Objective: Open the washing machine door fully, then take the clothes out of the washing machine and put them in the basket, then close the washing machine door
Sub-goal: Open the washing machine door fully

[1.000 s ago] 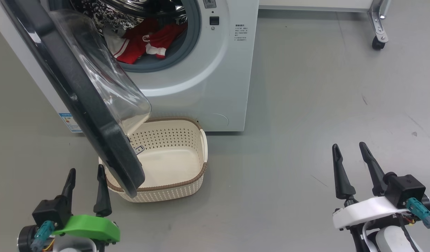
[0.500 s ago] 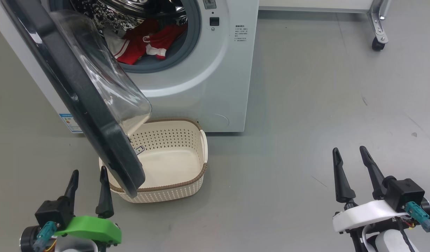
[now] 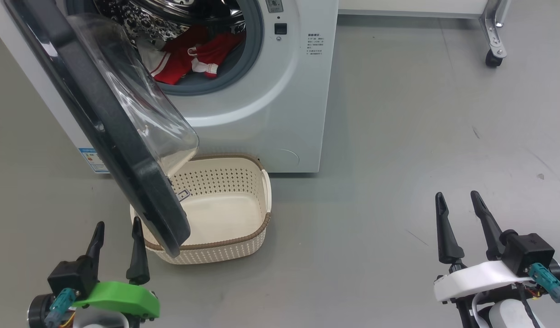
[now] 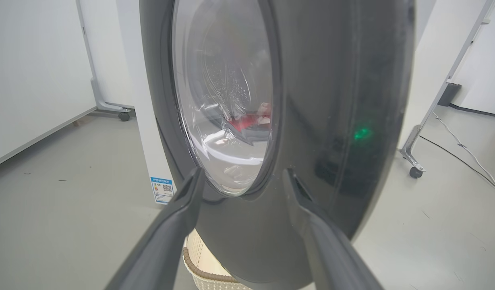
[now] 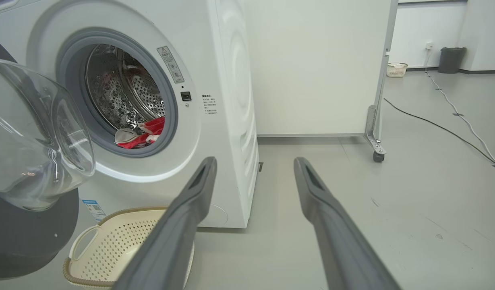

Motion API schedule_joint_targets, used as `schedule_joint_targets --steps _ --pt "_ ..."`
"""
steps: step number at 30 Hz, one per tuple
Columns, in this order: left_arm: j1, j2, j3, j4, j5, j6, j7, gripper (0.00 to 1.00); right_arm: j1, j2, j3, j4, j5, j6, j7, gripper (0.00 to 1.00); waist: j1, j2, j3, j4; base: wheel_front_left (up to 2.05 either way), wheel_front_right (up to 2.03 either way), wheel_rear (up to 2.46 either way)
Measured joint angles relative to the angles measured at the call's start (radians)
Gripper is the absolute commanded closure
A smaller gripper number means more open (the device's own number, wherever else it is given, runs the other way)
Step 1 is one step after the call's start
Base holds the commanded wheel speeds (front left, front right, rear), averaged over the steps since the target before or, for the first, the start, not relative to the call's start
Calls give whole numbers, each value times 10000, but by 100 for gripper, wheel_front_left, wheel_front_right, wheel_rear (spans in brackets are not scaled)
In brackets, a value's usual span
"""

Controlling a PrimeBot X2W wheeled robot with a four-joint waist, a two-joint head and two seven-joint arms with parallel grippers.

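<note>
The washing machine door [image 3: 125,159] is seen half-swung, overhanging the basket [image 3: 225,241]; the clothes [image 3: 188,57] are heaped inside the washing machine [image 3: 261,114]. Opening is judged unfinished: the door is to be pushed wider by the spread, empty left gripper [image 3: 118,222] nearby. The right gripper [image 3: 457,194] is likewise held spread, empty.

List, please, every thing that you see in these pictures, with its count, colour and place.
washing machine: one, white, ahead
washing machine door: one, black with clear glass, open over the basket
clothes: small heap, red and white, in the drum
basket: one, cream, on the floor before the machine
label: one, blue, low on machine's side
bin: one, dark grey, far off
left pincer: one, black, open, beside the door
right pincer: one, black, open, over bare floor
</note>
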Motion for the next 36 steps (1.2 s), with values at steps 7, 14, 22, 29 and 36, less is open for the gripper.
schedule_joint_targets --steps 7,14,22,29,36 --pt "-1 0 8 -10 0 0 0 0 2 127 -201 17 -73 67 0 0 0 0 15 2 0 0 0" --pt "0 -2 -169 107 -15 -96 0 100 5 232 -278 67 -171 209 0 0 0 0 22 -6 0 0 0" --pt "-1 -4 -171 102 -12 -117 2 100 5 368 -316 94 -347 303 0 0 0 0 13 -19 0 0 0" --pt "-24 -13 299 -451 4 -186 2 100 7 491 -454 130 -437 387 0 0 0 0 -10 -32 0 0 0" --pt "-490 -19 673 -1264 132 -211 0 100 26 545 -566 184 -518 476 0 0 0 0 -112 31 0 0 0"
